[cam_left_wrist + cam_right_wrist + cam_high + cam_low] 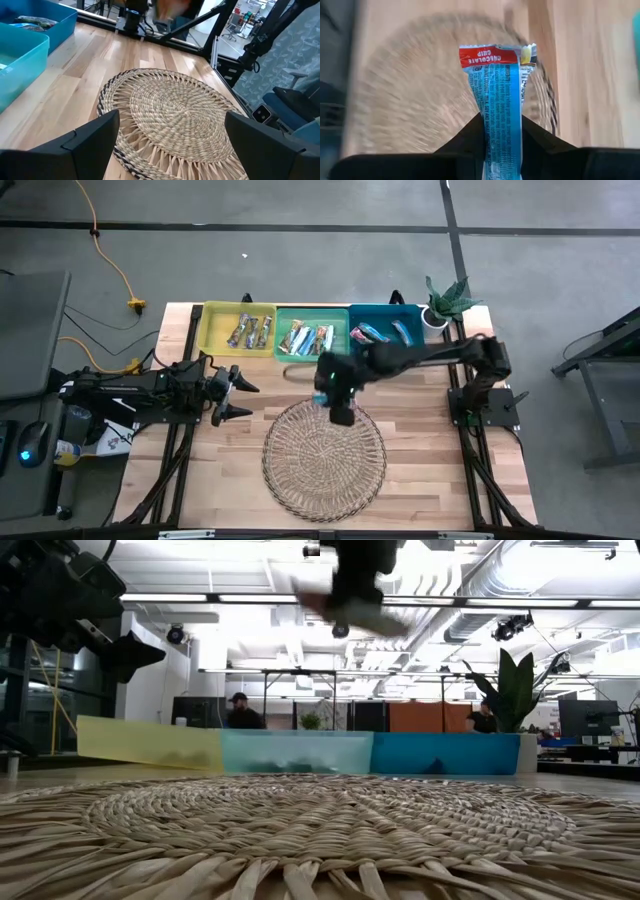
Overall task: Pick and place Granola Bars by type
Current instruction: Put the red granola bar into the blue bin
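Wooden surface (420,470) carrying yellow bin (239,331), green bin (311,336) and blue bin (387,330), all already holding bars. Wicker tray (324,458) lying bare. Right gripper (338,402) pinching blue chocolate-chip bar (501,95) above tray, likely the last. Left gripper (240,392) idling wide open beside tray.

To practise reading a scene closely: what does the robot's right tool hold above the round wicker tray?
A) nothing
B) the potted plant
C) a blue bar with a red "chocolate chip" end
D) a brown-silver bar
C: the right wrist view shows the right tool pinching a blue granola bar with a red end over the wicker tray.
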Robot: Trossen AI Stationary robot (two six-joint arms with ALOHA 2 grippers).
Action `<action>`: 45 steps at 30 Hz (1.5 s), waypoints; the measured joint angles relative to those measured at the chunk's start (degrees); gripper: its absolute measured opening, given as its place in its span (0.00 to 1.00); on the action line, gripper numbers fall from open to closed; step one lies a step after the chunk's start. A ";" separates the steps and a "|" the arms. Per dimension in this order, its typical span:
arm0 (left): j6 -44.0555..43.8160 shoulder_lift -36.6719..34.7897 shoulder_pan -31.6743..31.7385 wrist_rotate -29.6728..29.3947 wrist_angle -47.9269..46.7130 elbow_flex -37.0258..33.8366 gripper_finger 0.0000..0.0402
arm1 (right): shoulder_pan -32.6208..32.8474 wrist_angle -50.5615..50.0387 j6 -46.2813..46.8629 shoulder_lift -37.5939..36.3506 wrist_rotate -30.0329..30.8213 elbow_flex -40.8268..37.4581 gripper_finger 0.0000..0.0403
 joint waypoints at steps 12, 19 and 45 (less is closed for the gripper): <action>0.01 -0.01 0.00 -0.05 -1.09 0.01 0.89 | -9.81 18.19 1.80 -13.02 -32.93 2.79 0.19; 0.01 -0.01 0.00 -0.07 -1.11 0.01 0.89 | -12.67 33.17 4.04 -16.59 -40.82 2.79 0.19; 0.00 0.01 0.01 -0.23 -1.22 0.01 0.89 | -27.45 27.54 1.04 -12.69 36.66 2.79 0.19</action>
